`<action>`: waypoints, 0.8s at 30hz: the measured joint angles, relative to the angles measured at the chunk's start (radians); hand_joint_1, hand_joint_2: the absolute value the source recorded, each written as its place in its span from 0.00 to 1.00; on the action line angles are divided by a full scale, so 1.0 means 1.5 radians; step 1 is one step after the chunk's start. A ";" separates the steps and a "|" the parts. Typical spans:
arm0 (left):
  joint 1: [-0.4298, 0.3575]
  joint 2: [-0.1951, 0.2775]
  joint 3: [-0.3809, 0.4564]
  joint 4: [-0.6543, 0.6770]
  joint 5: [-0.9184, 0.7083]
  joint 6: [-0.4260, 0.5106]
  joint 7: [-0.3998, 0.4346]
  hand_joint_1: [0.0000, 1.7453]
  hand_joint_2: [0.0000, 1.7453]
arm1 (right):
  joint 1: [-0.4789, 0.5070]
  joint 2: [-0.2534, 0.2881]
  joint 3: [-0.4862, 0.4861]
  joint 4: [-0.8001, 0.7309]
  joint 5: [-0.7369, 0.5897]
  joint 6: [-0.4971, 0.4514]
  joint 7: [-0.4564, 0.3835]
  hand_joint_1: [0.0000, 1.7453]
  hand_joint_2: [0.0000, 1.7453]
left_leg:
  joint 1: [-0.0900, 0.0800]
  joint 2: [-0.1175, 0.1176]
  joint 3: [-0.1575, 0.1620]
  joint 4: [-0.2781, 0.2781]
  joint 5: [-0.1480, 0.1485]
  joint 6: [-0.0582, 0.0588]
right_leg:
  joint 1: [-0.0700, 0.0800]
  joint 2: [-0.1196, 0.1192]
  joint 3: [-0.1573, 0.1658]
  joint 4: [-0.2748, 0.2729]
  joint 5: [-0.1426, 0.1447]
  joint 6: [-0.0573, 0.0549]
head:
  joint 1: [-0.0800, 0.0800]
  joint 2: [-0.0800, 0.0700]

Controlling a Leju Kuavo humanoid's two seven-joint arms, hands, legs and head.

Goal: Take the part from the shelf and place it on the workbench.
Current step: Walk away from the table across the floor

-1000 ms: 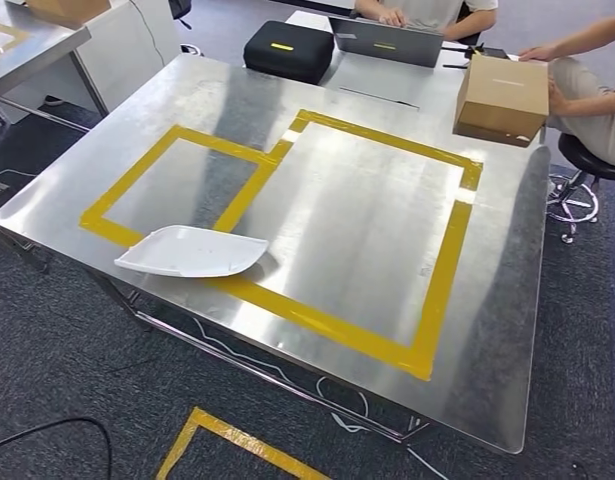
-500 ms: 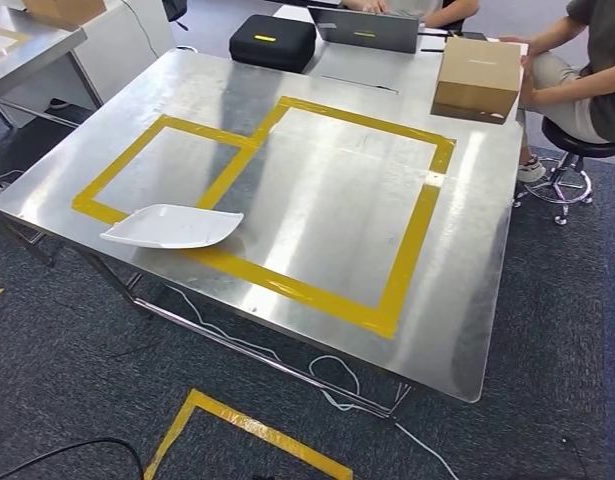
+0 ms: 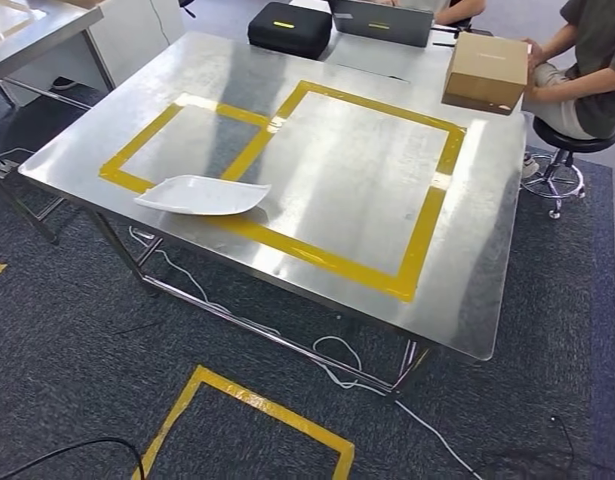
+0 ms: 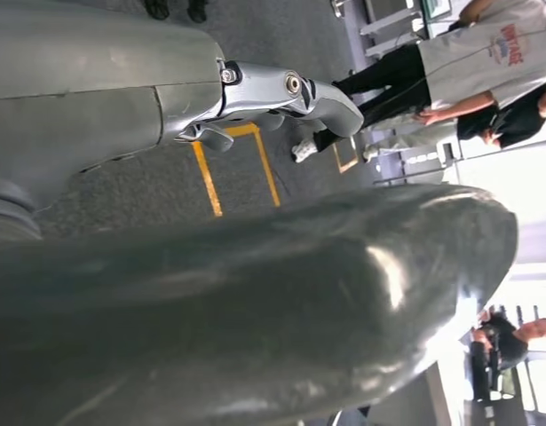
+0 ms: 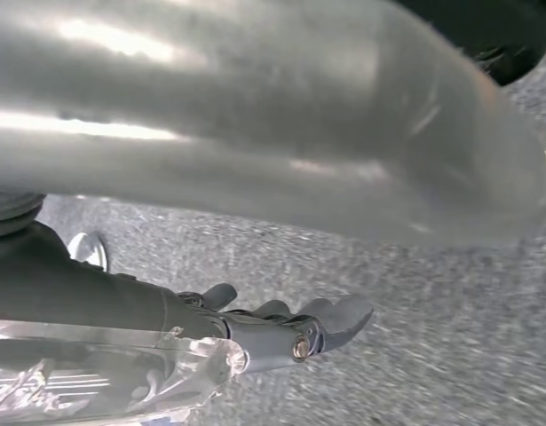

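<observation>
A flat white part [image 3: 202, 195] with one pointed end lies on the steel workbench [image 3: 477, 290], at its near-left side. It straddles the yellow tape where the small marked square meets the large one. In the left wrist view my left hand [image 4: 283, 89] hangs over the carpet with its fingers stretched out and nothing in them. My right hand [image 5: 290, 324] also hangs over the carpet, fingers extended and holding nothing.
A cardboard box [image 3: 485, 72] sits at the bench's far right corner, next to a seated person [image 3: 583, 70]. A black case [image 3: 293, 28] and a laptop [image 3: 379, 22] lie beyond the far edge. Cables [image 3: 342, 365] trail under the bench. Yellow floor tape [image 3: 251, 405] lies in front.
The whole picture has shifted, so the camera has moved: the bench now sits higher and farther in view, with more carpet in front. The white part keeps its place on the bench.
</observation>
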 joint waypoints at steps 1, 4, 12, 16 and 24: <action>0.000 -0.001 0.000 0.001 -0.001 -0.001 0.000 0.00 0.00 | 0.000 0.000 0.001 0.000 -0.001 0.001 0.000 0.00 0.00 | 0.000 0.000 -0.009 0.002 0.006 -0.002 | 0.000 0.000 0.027 -0.027 0.019 -0.001 | 0.000 0.000; 0.001 -0.003 0.000 0.003 -0.004 -0.004 0.000 0.00 0.00 | 0.000 0.000 0.004 -0.001 -0.004 0.003 0.000 0.00 0.00 | -0.001 0.000 -0.025 0.005 0.023 -0.010 | 0.001 0.001 0.125 -0.165 0.032 -0.007 | -0.001 0.000; 0.005 -0.004 0.000 0.004 -0.004 -0.005 0.000 0.00 0.00 | 0.000 0.001 0.009 -0.001 -0.006 0.004 -0.001 0.00 0.00 | 0.003 -0.002 -0.071 0.120 -0.077 -0.034 | 0.002 -0.002 0.102 -0.203 0.066 -0.040 | -0.003 0.000; 0.006 -0.004 -0.002 0.006 0.005 -0.028 -0.015 0.00 0.00 | 0.001 0.001 0.011 -0.001 -0.020 0.021 -0.015 0.00 0.00 | 0.004 -0.002 -0.054 0.182 -0.062 -0.039 | 0.002 -0.002 0.060 -0.199 0.093 -0.035 | -0.003 0.000; 0.009 -0.005 -0.005 0.002 0.005 -0.047 -0.029 0.00 0.00 | 0.004 -0.001 0.011 -0.002 -0.063 0.046 -0.025 0.00 0.00 | 0.011 -0.017 0.068 -0.002 -0.060 -0.020 | 0.002 0.018 0.002 -0.166 0.117 -0.008 | 0.000 0.000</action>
